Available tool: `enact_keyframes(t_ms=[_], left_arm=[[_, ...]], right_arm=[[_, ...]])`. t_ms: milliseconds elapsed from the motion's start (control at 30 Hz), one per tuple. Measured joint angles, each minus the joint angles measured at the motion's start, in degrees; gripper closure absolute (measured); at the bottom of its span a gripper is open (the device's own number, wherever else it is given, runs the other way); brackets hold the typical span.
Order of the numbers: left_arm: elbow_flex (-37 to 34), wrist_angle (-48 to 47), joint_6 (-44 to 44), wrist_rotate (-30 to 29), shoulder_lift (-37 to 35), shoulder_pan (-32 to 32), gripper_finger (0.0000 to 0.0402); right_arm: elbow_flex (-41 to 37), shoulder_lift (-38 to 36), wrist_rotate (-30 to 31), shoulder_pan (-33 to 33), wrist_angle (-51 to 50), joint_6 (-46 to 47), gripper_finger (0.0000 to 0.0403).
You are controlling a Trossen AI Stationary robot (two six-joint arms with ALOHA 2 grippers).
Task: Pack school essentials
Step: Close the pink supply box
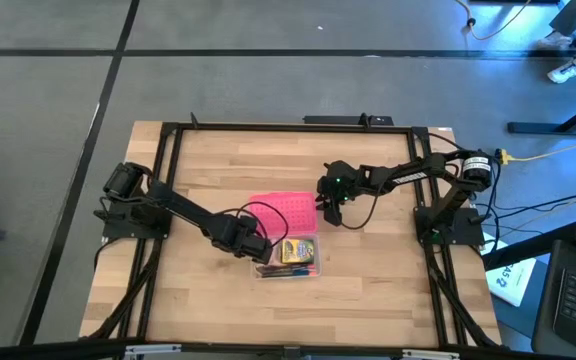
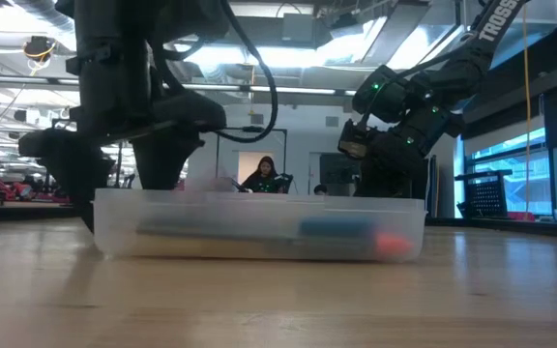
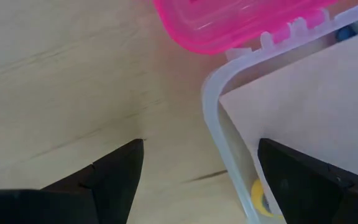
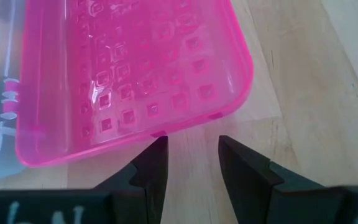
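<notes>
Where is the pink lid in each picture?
High view: pink lid lies open mid-table, behind the clear case.
Low view: cannot pick it out.
Left wrist view: lid at the top edge, hinged to the case.
Right wrist view: lid fills the upper picture.
Shared landmark: the clear case.

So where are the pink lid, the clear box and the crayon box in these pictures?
pink lid (image 4: 135, 74): right wrist view, on its dimpled middle.
clear box (image 2: 259, 208): low view, on its near side wall.
crayon box (image 1: 295, 250): high view, on its yellow-green face inside the clear box.
</notes>
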Motion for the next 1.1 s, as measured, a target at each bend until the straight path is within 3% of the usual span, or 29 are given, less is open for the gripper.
enact_keyframes(t_ms=[200, 400, 600, 967, 1100], left_arm=[[-0.01, -0.04, 0.07, 0.08, -0.22, 0.0, 0.009], [-0.01, -0.01, 0.19, 0.11, -0.22, 0.0, 0.009], [-0.01, 0.02, 0.22, 0.12, -0.22, 0.0, 0.009], [-0.01, 0.01, 0.26, 0.2, -0.24, -0.03, 0.009], [-0.01, 0.02, 0.26, 0.2, -0.24, -0.02, 0.009]], right_arm=[[0.0, 0.0, 0.62, -0.02, 0.02, -1.46, 0.0259], [0.0, 0.0, 8.01, -0.04, -0.02, -1.75, 0.0259], [0.02, 1.4, 8.07, 0.0, 0.31, -4.05, 0.0259], [-0.04, 3.34, -0.21, 0.15, 7.37, -8.56, 0.0259], [-0.04, 3.23, -0.72, 0.15, 8.04, -9.22, 0.0259]])
